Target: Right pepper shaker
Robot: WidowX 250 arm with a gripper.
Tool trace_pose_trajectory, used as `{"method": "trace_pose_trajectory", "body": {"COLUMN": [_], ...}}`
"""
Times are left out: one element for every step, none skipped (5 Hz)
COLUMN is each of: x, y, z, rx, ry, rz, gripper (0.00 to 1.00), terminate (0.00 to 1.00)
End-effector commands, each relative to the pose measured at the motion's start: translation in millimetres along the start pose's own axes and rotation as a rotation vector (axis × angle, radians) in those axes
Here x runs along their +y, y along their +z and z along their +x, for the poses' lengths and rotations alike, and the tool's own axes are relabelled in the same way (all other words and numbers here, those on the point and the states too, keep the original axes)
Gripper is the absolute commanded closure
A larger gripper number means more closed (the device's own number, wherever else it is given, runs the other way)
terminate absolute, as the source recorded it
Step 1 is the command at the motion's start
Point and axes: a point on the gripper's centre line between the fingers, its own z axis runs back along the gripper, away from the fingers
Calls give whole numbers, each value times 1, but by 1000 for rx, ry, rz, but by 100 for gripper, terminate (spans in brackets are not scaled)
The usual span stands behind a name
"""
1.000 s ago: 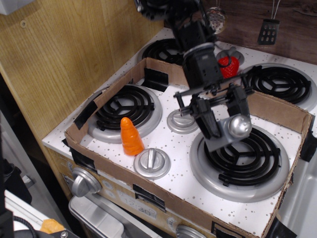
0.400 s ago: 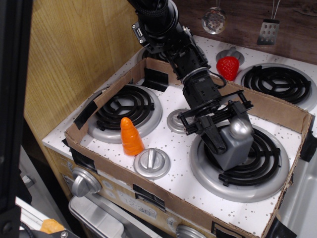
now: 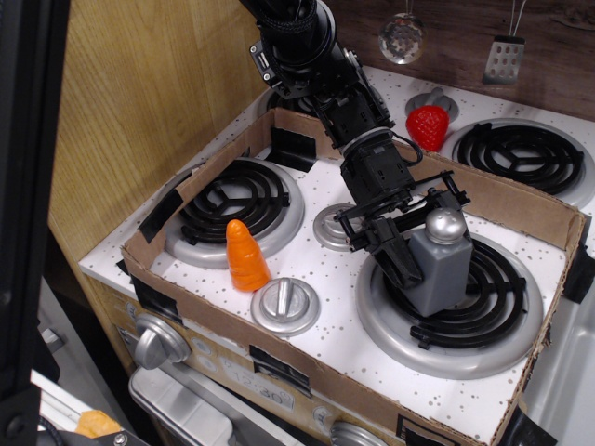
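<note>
The pepper shaker point(image 3: 442, 268), a gray tapered body with a shiny silver ball top, stands upright on the front right burner point(image 3: 497, 321). My gripper point(image 3: 423, 232) reaches down from the back and straddles the shaker. One dark finger point(image 3: 394, 258) is at its left side, and the other sits behind its upper right. The jaws are opening around the shaker's body.
An orange carrot point(image 3: 245, 255) stands by the front left burner point(image 3: 232, 200). Two flat silver knobs point(image 3: 285, 305) point(image 3: 335, 228) lie between the burners. A cardboard wall point(image 3: 521, 200) rings the stovetop. A red strawberry point(image 3: 428, 125) sits behind it, near the back burners.
The shaker went from tilted in my gripper above the burner to upright, with its base down on the front right burner. The arm lowered slightly.
</note>
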Motion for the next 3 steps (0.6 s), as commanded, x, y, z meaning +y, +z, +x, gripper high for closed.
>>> {"method": "trace_pose_trajectory", "body": {"x": [-2,0,-1], "y": [21,29,42], "z": [-22,-23,-25], "rx": [-209,-356,-530], "ry": [-28,-89,-110], "rz": [-113,-164,-270], "gripper": [0,0,0], "terminate": [0,0,0]}}
